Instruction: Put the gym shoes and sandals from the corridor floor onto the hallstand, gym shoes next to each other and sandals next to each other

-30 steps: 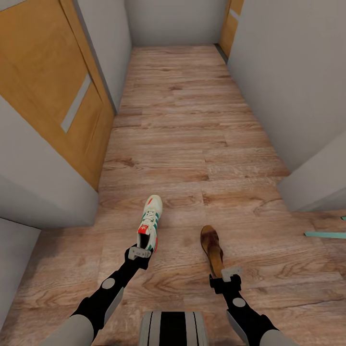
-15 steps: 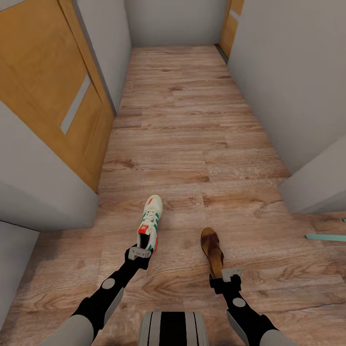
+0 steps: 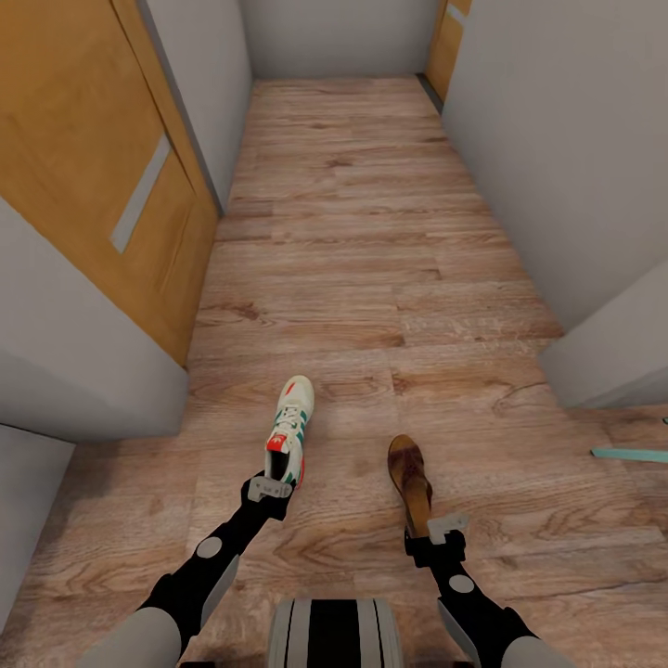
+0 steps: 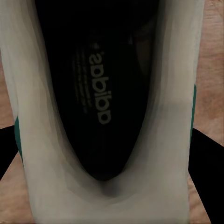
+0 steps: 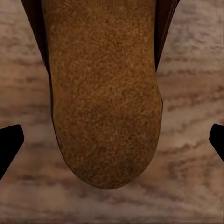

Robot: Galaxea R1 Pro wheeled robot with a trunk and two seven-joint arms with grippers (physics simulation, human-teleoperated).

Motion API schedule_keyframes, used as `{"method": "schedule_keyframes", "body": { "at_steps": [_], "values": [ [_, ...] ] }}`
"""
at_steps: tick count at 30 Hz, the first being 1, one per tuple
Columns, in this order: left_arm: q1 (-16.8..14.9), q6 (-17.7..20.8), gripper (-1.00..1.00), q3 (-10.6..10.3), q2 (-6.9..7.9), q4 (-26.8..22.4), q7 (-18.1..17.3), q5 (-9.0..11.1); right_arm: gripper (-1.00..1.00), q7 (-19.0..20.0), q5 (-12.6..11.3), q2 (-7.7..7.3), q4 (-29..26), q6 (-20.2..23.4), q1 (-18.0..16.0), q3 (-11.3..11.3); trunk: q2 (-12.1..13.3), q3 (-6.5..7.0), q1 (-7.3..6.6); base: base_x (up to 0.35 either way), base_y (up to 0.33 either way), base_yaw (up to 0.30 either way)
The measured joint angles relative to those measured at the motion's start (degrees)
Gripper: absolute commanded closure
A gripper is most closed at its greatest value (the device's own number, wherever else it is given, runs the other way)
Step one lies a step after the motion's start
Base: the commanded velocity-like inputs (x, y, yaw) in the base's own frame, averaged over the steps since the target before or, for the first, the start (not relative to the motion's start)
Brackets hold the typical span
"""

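Pointing toes forward: gym shoe (image 3: 289,425), sandal (image 3: 410,481).

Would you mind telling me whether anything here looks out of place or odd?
Nothing looks damaged or spilled. One gym shoe sits at the left gripper and one brown sandal at the right gripper, over the corridor floor. The one unexplained item is a thin teal strip on the floor at the right edge; I cannot tell what it is.

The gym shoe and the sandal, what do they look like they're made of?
The gym shoe: smooth white leather-like upper, matte, with green stripes and a dark printed insole. The sandal: brown suede-like footbed, going by its grainy, speckled surface, with a darker brown edge. Being renders, both are guesses.
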Motion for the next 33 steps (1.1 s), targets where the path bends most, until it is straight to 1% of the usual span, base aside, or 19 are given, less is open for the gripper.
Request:
{"method": "schedule_keyframes", "body": {
  "at_steps": [3, 21, 33],
  "values": [
    [0.01, 0.0, 1.0, 0.01, 0.0, 0.0, 0.02, 0.0, -1.0, 0.0, 0.0, 0.0, 0.0, 0.0, 0.0, 0.0, -0.04, -0.68, 0.08, 0.0, 0.0, 0.0],
    [0.09, -0.19, 1.0, -0.06, -0.02, -0.01, -0.05, 0.02, -1.0, 0.0, 0.01, -0.09, 0.04, 0.0, 0.0, -0.08, -0.04, -0.83, 0.07, 0.001, 0.0, 0.0],
    [0.1, -0.24, 1.0, 0.01, 0.0, -0.01, -0.05, 0.02, -1.0, 0.0, 0.01, -0.09, 0.03, 0.0, 0.0, -0.09, -0.04, -0.83, 0.07, 0.053, 0.0, 0.0]
  ]
}}
